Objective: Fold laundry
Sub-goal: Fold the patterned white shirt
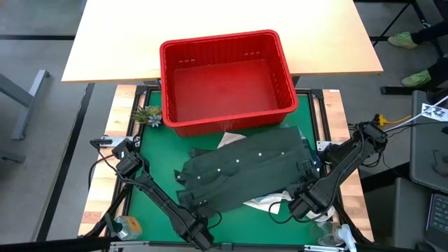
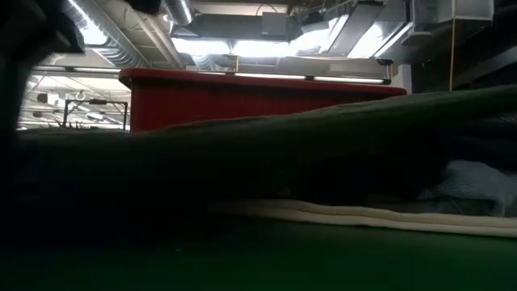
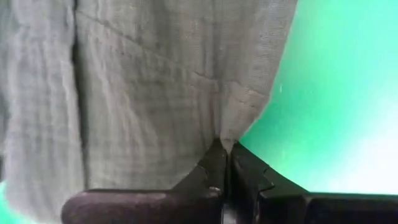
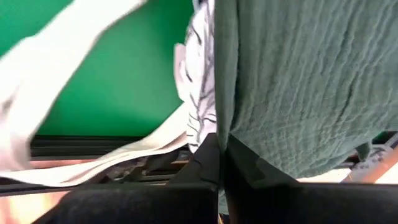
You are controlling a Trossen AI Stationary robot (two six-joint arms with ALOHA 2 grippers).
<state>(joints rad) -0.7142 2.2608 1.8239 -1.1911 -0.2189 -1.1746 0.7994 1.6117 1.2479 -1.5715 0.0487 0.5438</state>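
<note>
A big red basket [image 1: 227,77] sits at the far side of the green mat [image 1: 150,168], half on the mat and half on a pale wood table [image 1: 210,21] behind it. A small spiky plant thing [image 1: 148,115] lies just beside the basket's left corner. From the low view, the red basket stands up behind a dark hump of cloth that blocks most of the view. The dark olive green shirt [image 1: 241,171] lies spread out in the middle of the mat, in front of the basket, and it has a row of small white buttons. Under it and poking out at the near right side is a white cloth with dark leaf marks [image 1: 269,201], and a long white strap [image 4: 37,124] shows in the right wrist view next to it. A bit of light blue cloth [image 2: 477,182] peeks out in the low view. The left gripper [image 3: 225,163] is at the near left edge of the green shirt, and its two fingers are pressed tight together with the shirt's corner pinched between them. The right gripper [image 4: 219,149] is at the near right edge of the same shirt, also squeezed tight on the green cloth, with the leaf-print cloth touching right beside it. Both arms reach in from the near corners of the mat.
</note>
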